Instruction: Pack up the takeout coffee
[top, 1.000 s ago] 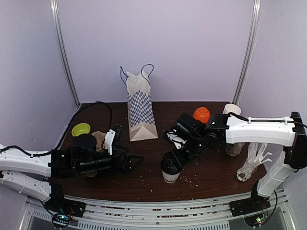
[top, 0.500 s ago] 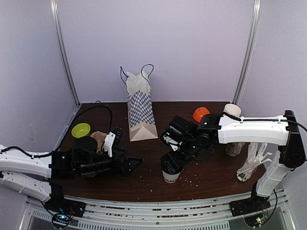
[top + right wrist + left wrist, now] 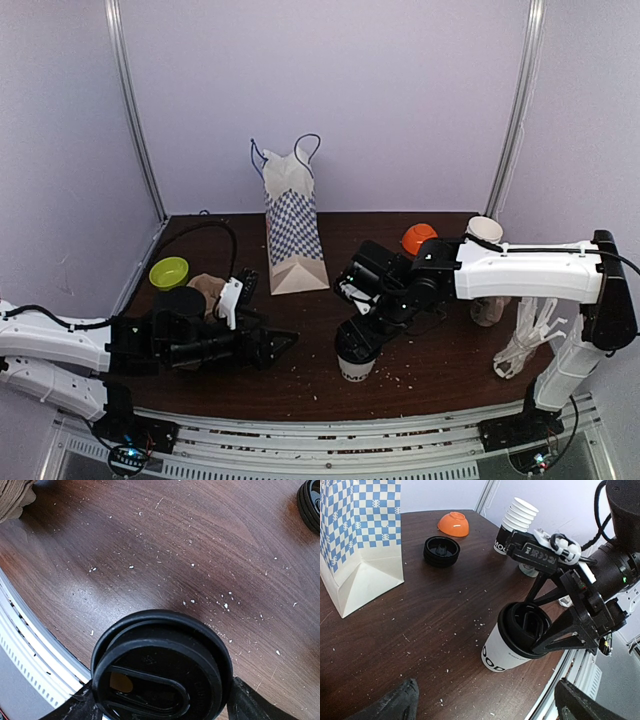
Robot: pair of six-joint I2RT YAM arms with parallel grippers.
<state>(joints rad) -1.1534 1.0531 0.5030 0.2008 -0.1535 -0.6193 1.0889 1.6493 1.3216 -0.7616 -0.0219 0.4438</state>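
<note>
The takeout coffee (image 3: 356, 360), a white paper cup with black print and a black lid (image 3: 160, 665), stands upright near the table's front edge. My right gripper (image 3: 357, 342) reaches down over it, one finger on each side of the lid and touching its rim (image 3: 162, 704). In the left wrist view the cup (image 3: 507, 652) sits straight ahead with the right gripper (image 3: 532, 625) clamped across its top. My left gripper (image 3: 282, 341) hovers low to the cup's left, open and empty (image 3: 485, 702). The blue-checked paper bag (image 3: 293, 228) stands upright behind, its top open.
An orange bowl (image 3: 420, 239), a stack of lidless cups (image 3: 517, 522) and a pile of black lids (image 3: 441, 551) sit at the back right. A green bowl (image 3: 169, 270) and crumpled brown paper (image 3: 207, 288) lie far left. White plastic cutlery (image 3: 525, 338) rests at the right edge.
The right gripper's fingers have drawn in against the lid of the coffee. The right arm shifted slightly left a second ago; the left gripper crept a little right.
</note>
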